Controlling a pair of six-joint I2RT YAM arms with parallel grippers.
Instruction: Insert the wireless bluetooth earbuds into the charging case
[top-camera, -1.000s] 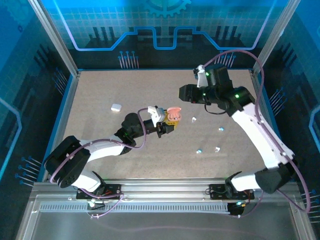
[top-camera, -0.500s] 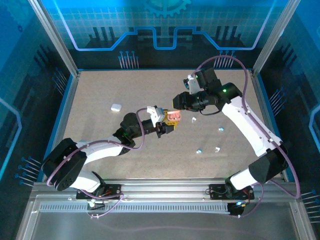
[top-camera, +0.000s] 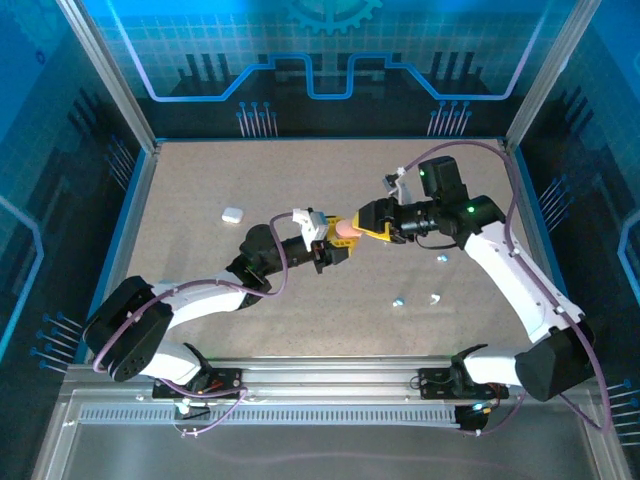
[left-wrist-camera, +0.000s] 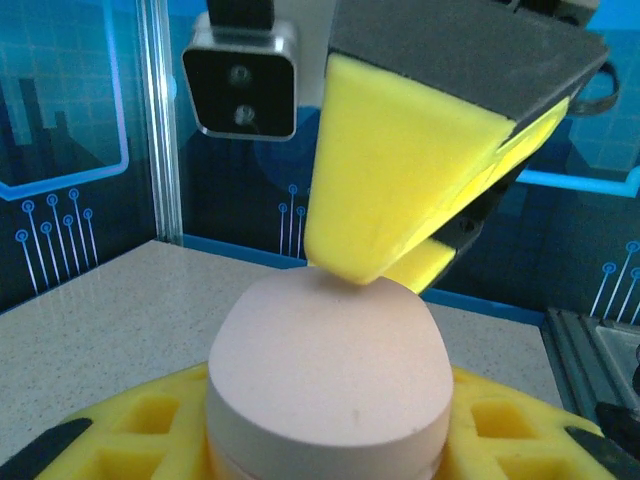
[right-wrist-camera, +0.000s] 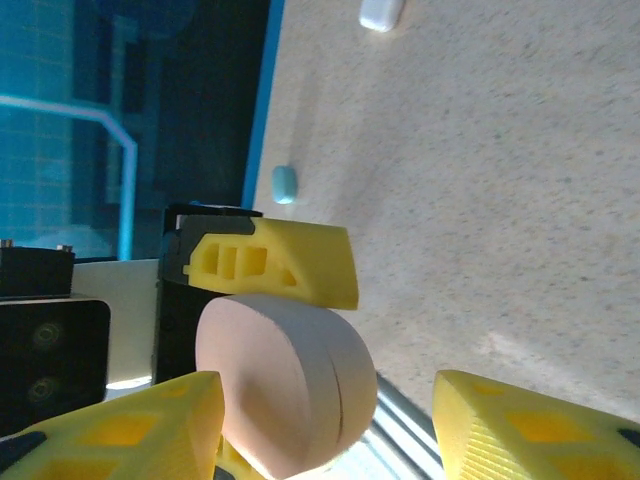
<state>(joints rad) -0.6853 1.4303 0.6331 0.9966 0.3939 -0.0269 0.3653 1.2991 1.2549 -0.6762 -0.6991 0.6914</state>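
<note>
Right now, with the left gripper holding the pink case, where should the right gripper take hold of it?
Likely the rounded end of the pink case protruding past the left gripper, approached head-on by the right gripper; the left fingers cover its lower flanks.

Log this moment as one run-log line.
left hand: holds pink case, lid shut | right hand: open, finger at case top | earbuds: loose on table
</note>
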